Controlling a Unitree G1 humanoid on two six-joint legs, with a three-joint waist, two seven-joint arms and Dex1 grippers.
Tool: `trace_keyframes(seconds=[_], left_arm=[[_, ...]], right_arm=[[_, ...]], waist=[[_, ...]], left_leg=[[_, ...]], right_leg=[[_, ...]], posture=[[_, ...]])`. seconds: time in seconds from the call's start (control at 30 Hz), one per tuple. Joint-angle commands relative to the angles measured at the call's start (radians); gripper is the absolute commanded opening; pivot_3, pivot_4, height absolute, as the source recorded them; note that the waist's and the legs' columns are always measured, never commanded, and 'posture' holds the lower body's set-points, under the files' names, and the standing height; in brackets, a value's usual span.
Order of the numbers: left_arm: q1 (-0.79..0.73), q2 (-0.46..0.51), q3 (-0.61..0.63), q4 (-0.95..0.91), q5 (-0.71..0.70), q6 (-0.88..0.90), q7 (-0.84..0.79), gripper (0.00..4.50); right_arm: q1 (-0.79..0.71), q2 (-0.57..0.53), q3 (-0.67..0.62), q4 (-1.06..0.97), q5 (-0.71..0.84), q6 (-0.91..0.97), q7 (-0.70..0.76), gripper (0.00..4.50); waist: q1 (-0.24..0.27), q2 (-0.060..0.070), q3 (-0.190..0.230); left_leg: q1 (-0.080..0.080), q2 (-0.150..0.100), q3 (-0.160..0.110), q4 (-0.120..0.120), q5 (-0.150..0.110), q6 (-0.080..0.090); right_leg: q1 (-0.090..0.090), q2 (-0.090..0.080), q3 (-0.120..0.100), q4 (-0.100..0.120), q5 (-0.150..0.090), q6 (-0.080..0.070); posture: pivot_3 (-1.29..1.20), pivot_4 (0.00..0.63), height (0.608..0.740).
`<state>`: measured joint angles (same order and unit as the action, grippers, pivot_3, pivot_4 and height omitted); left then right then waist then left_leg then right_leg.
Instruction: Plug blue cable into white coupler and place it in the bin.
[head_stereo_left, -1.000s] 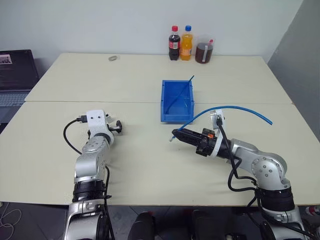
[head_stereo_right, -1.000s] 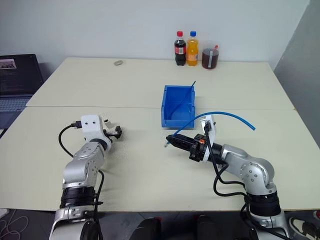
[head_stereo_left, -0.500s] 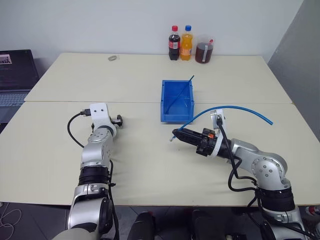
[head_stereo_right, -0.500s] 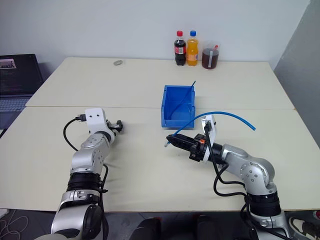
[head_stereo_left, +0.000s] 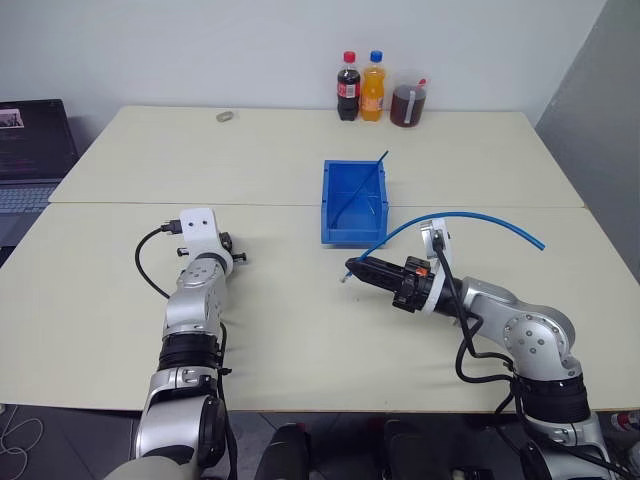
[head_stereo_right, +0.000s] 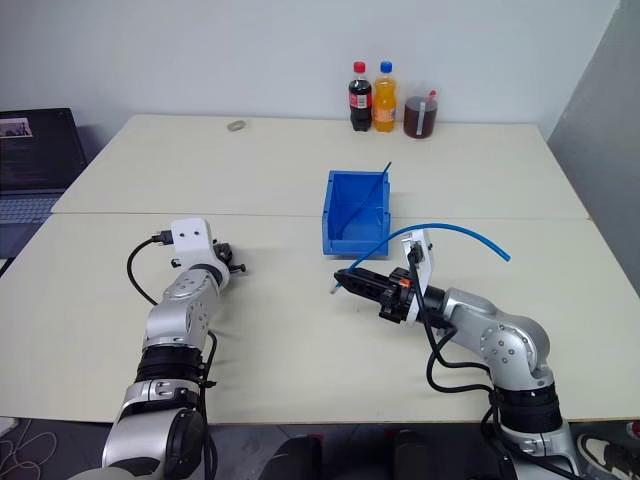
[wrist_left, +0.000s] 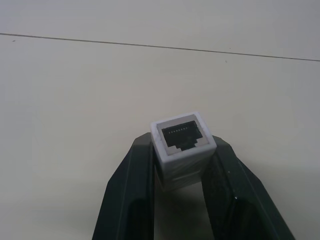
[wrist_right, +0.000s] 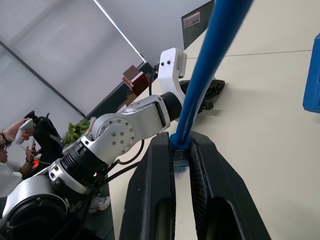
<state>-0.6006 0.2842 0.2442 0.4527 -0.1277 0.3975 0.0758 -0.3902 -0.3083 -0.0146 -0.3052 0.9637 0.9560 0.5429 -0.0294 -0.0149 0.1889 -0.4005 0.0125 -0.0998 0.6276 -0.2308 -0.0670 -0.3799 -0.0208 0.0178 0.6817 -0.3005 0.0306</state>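
Both pairs of jaws were pinching something. The left gripper (wrist_left: 182, 200) clamped the white coupler (wrist_left: 183, 147) between its two black fingers (wrist_left: 131, 195), and the right gripper (wrist_right: 181, 165) was closed on the plug end of the blue cable (wrist_right: 210, 60).

The coupler was a small white boxy block whose dark socket faced back toward the wrist camera, with a row of tiny contacts inside. It sat on the left side of the table (head_stereo_left: 300, 330), well apart from the bin (head_stereo_left: 353, 203). The cable was thin and light blue; from the right gripper (head_stereo_left: 350, 271) it arched up and trailed off to the right over the table.

One bright-blue bin stood near the table's middle, with one darker, straighter blue cable (head_stereo_left: 362, 187) leaning inside it. Two bottles (head_stereo_left: 360, 86) and one cup of dark drink (head_stereo_left: 408, 103) stood at the far edge, and one small greyish ring (head_stereo_left: 226, 116) lay further left.

The left wrist view showed the socket face, which in the head views was too small to make out. The right wrist view showed a person's hand (wrist_right: 22, 131) beyond the table.
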Motion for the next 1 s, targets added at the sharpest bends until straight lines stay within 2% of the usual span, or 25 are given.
trace_keyframes(seconds=[0.03, 0.17, 0.23, 0.37, 0.5, 0.6, 0.73, 0.83, 1.0], left_arm=[[-0.006, 0.014, 0.007, 0.006, 0.007, -0.033, -0.009, 0.94], [0.004, 0.03, -0.003, -0.005, -0.007, -0.064, -0.078, 0.94], [0.045, 0.062, -0.055, -0.082, -0.048, -0.091, -0.273, 0.94], [0.15, 0.182, -0.21, -0.27, -0.134, -0.024, -0.697, 0.94], [0.201, 0.315, -0.377, -0.391, -0.132, -0.082, -1.022, 0.94], [0.188, 0.339, -0.436, -0.417, -0.142, -0.084, -1.141, 0.94], [0.158, 0.363, -0.551, -0.397, -0.074, -0.163, -1.287, 0.94], [0.136, 0.361, -0.615, -0.338, -0.005, -0.238, -1.326, 0.94], [0.122, 0.339, -0.647, -0.263, 0.033, -0.302, -1.363, 0.94]], right_arm=[[-0.003, -0.001, -0.013, -0.041, 0.005, -0.022, 0.003, 0.11], [-0.001, -0.003, -0.012, -0.046, 0.004, -0.024, -0.002, 0.11], [0.008, -0.019, -0.014, -0.063, -0.001, -0.025, 0.0, 0.11], [0.041, -0.07, -0.006, -0.12, -0.026, -0.043, 0.025, 0.11], [0.082, -0.111, 0.005, -0.174, -0.063, -0.079, 0.047, 0.11], [0.106, -0.147, 0.041, -0.198, -0.117, -0.111, 0.07, 0.11], [0.142, -0.194, 0.129, -0.222, -0.23, -0.188, 0.115, 0.11], [0.155, -0.196, 0.172, -0.229, -0.286, -0.236, 0.126, 0.11], [0.118, -0.168, 0.261, -0.182, -0.41, -0.356, 0.158, 0.11]], waist=[[0.0, 0.0, 0.0], [0.0, 0.0, 0.0], [-0.001, 0.0, 0.0], [-0.003, 0.0, 0.0], [-0.002, 0.001, 0.0], [0.0, 0.001, 0.0], [-0.002, 0.0, 0.0], [-0.003, 0.0, 0.0], [-0.002, 0.0, 0.0]], left_leg=[[0.0, 0.0, 0.0, 0.0, 0.0, 0.0], [0.0, 0.0, 0.0, 0.0, 0.0, 0.0], [0.0, 0.0, 0.0, 0.0, 0.0, 0.0], [-0.001, 0.0, 0.001, 0.0, 0.002, -0.004], [-0.001, 0.0, 0.001, -0.002, 0.002, -0.003], [0.0, 0.0, 0.0, -0.001, 0.002, -0.003], [0.0, 0.0, 0.0, -0.001, 0.001, -0.003], [0.0, 0.001, 0.0, -0.001, 0.001, -0.002], [0.001, 0.001, 0.0, 0.0, 0.001, -0.002]], right_leg=[[0.0, 0.0, 0.0, 0.0, 0.0, 0.0], [0.0, 0.0, 0.0, 0.0, 0.0, 0.0], [0.0, 0.0, 0.0, 0.0, 0.0, 0.0], [-0.001, 0.0, 0.0, 0.0, 0.0, 0.0], [-0.001, 0.0, 0.0, -0.001, 0.0, -0.001], [0.0, 0.0, 0.0, -0.001, 0.0, 0.0], [0.0, 0.0, 0.0, 0.0, 0.0, 0.0], [0.0, 0.001, 0.0, 0.0, 0.0, 0.0], [0.001, 0.001, 0.0, 0.0, -0.002, 0.003]], posture=[[0.0, 0.15, 0.74], [0.0, 0.15, 0.74], [0.0, 0.15, 0.74], [0.0, 0.15, 0.74], [0.0, 0.15, 0.74], [0.0, 0.15, 0.74], [0.0, 0.15, 0.74], [0.0, 0.15, 0.74], [0.0, 0.15, 0.74]])
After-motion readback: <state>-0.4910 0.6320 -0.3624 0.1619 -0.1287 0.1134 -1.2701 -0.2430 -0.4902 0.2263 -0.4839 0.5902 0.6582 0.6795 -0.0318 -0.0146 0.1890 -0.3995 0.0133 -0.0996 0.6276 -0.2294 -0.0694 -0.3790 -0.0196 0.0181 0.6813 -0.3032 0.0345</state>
